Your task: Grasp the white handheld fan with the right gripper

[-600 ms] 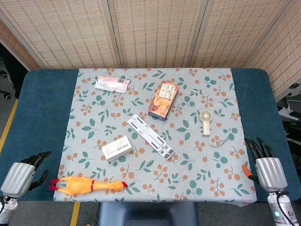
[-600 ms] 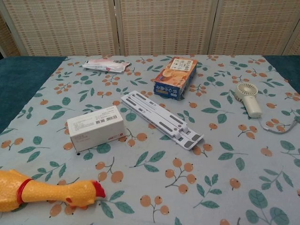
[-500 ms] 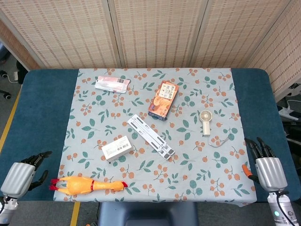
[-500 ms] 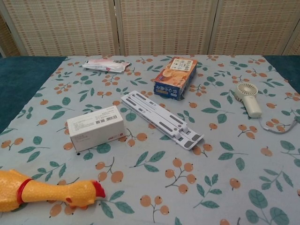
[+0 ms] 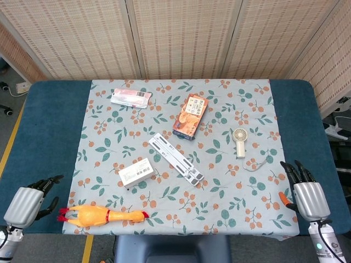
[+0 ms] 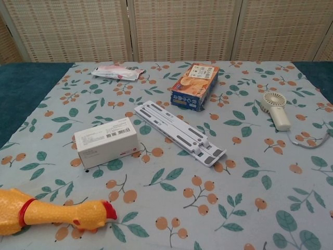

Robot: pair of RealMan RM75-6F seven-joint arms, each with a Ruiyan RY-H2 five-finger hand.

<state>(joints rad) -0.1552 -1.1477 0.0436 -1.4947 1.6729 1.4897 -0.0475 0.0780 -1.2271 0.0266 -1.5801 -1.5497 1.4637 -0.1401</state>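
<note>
The white handheld fan [image 5: 239, 141] lies flat on the right side of the floral cloth, round head toward the far edge, with a thin cord loop trailing from its handle; the chest view shows the fan [image 6: 276, 109] at the right. My right hand [image 5: 310, 195] hovers near the table's front right corner, well short of the fan, fingers spread and holding nothing. My left hand [image 5: 27, 201] sits at the front left corner, fingers apart and empty. Neither hand appears in the chest view.
A folded white stand [image 5: 175, 158] lies mid-table, a white box [image 5: 136, 172] to its left, an orange snack box [image 5: 190, 115] behind it. A pink packet [image 5: 130, 97] lies far left, a rubber chicken [image 5: 101, 215] at the front edge.
My right hand has shifted slightly left and forward. My left hand has moved a little too. The objects have not moved.
</note>
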